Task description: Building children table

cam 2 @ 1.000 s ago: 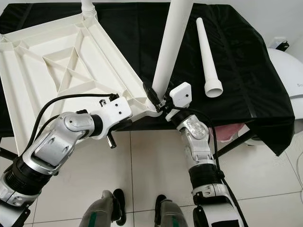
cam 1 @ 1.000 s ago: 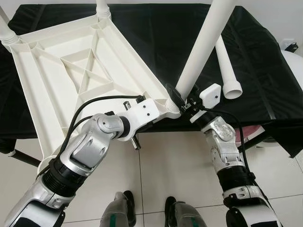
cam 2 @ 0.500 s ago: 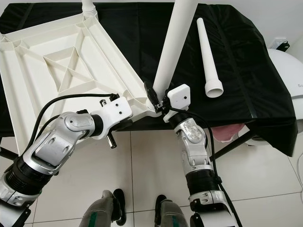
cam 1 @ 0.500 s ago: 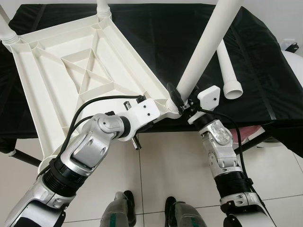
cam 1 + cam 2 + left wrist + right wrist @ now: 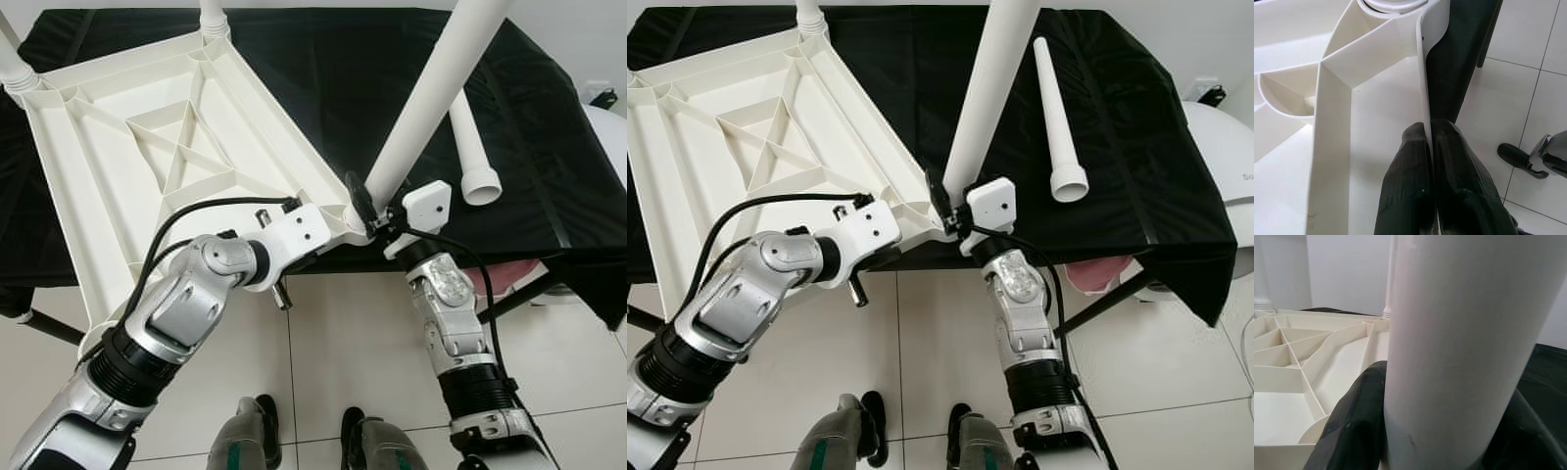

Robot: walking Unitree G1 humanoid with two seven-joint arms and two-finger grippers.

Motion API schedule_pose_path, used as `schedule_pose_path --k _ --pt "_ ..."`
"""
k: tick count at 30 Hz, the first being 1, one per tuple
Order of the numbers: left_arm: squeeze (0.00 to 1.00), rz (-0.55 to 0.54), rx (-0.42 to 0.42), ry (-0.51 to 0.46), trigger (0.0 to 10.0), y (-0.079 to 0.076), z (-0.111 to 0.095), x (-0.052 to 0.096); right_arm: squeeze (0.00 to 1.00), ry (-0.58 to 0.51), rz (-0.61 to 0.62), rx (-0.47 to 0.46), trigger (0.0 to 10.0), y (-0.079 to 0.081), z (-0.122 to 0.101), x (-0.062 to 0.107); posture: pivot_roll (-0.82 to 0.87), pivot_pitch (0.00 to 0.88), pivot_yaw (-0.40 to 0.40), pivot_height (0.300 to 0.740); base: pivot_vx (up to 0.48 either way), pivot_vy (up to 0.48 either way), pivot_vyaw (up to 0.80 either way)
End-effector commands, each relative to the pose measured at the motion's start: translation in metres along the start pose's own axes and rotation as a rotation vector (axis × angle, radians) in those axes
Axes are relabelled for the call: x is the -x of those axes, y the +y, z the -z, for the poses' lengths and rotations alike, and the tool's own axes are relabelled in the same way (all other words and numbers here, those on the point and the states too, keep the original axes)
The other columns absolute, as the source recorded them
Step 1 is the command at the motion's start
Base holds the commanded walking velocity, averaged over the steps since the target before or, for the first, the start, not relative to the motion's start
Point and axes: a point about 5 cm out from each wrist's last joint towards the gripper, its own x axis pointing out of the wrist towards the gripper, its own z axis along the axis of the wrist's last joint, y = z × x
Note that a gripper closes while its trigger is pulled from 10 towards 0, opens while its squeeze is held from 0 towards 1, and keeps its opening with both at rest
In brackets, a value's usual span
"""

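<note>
The white table top point(image 5: 147, 147) lies upside down on the black cloth, ribs facing up. Legs stand in its two far corners point(image 5: 214, 18). My right gripper point(image 5: 367, 206) is shut on a white leg point(image 5: 421, 108) near its base. That leg stands tilted in the near right corner socket. In the right wrist view the leg point(image 5: 1459, 347) sits between the black fingers point(image 5: 1356, 421). My left gripper point(image 5: 1429, 129) is shut on the table top's thin rim point(image 5: 1422, 88) close to that corner. One loose leg point(image 5: 1056, 108) lies on the cloth to the right.
The black-covered table point(image 5: 549, 196) ends just before my arms, with tiled floor point(image 5: 323, 343) below. A white rounded object point(image 5: 1225, 166) stands at the far right, and something pink point(image 5: 1092, 276) shows under the cloth's edge. My feet point(image 5: 255, 431) stand near the table.
My right forearm has swung a little to the left below the table edge, and the held leg leans slightly more to the right. The left arm has stayed put.
</note>
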Motion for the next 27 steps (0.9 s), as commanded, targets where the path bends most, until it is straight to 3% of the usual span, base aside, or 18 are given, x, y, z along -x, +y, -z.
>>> schedule_pose_path --k 1,27 --pt "0.00 -0.068 -0.067 -0.058 10.0 0.0087 -0.0173 0.0040 0.00 0.139 -0.039 -0.040 10.0 0.0161 0.0256 0.0121 -0.04 0.213 -0.022 0.740 0.000 0.000 0.00" --pt "0.00 -0.060 -0.074 -0.065 10.0 0.0080 -0.0194 0.0043 0.00 0.220 0.163 -0.027 10.0 0.0241 0.0280 0.0114 -0.04 0.210 -0.018 0.740 0.000 0.000 0.00"
